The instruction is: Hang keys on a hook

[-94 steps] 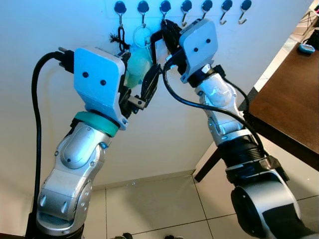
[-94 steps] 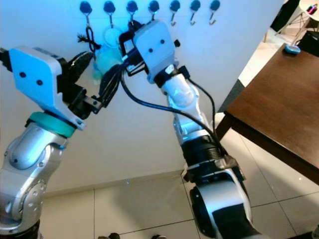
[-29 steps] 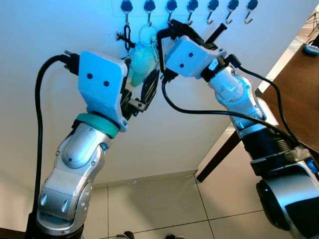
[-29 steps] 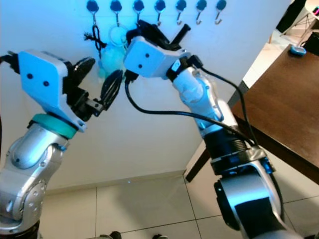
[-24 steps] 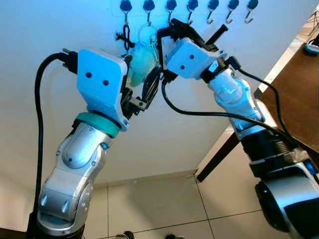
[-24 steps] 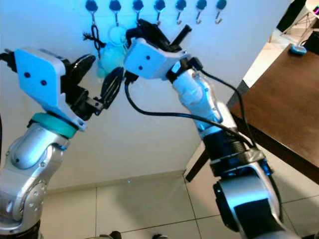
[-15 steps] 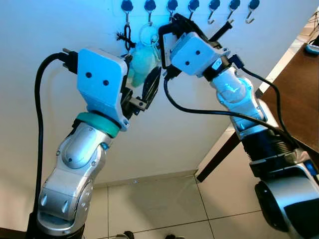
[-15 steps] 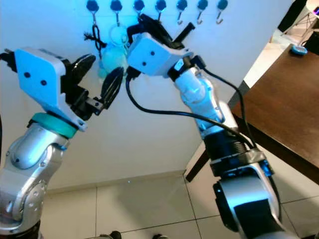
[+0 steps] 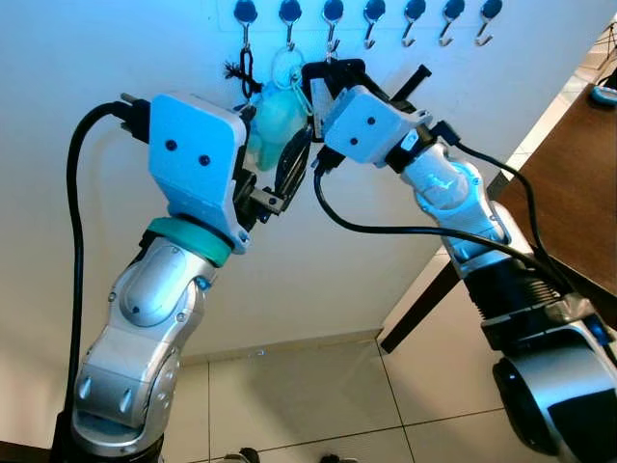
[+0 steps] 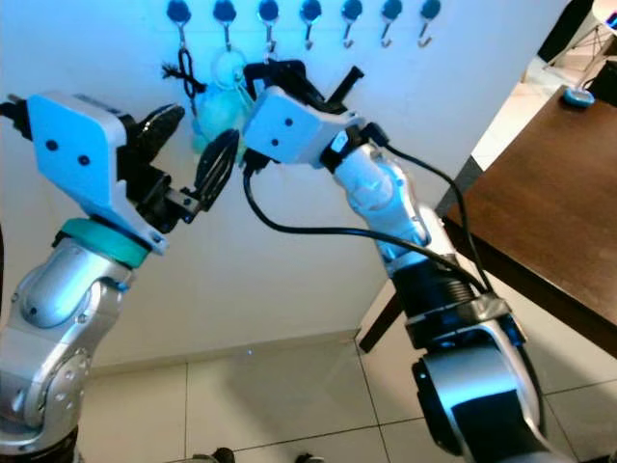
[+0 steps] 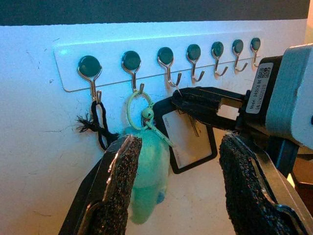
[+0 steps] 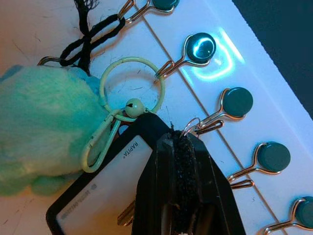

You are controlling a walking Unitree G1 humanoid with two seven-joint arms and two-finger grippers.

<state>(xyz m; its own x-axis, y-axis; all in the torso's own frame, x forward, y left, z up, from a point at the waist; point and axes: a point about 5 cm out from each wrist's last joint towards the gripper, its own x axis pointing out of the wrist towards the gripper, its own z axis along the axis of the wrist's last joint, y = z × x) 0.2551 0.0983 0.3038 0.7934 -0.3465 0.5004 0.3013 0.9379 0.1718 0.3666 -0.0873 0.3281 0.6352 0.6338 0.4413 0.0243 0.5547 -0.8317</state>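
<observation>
Keys: a bunch made of a black card holder (image 11: 188,142), a metal key in front of it half hidden by the right tool, and a small wire ring at the top; it is up at the hook rail (image 11: 63,73), the ring at the tip of the 3rd hook (image 12: 208,125) from the left.
Right tool (image 12: 180,147): clenched on the small wire ring, just under the 3rd hook.
Left tool (image 11: 178,186): released, fingers spread wide, empty, hovering near the wall below the hooks.
Neighbours: pale green plush charm (image 11: 146,176) on a ring on the 2nd hook, touching the holder's left edge; black cord loop (image 11: 100,122) on the 1st hook.
Handling: likely light; the holder looks stiff, the key loose and free to swing, the ring thin and small.
Where to hold: at the ring itself, as now, so the ring stays steady.
Risk: the ring may slide off the hook tip; whether it is seated cannot be told.
Counter (image 9: 569,193): dark wood, to the right, well apart.
</observation>
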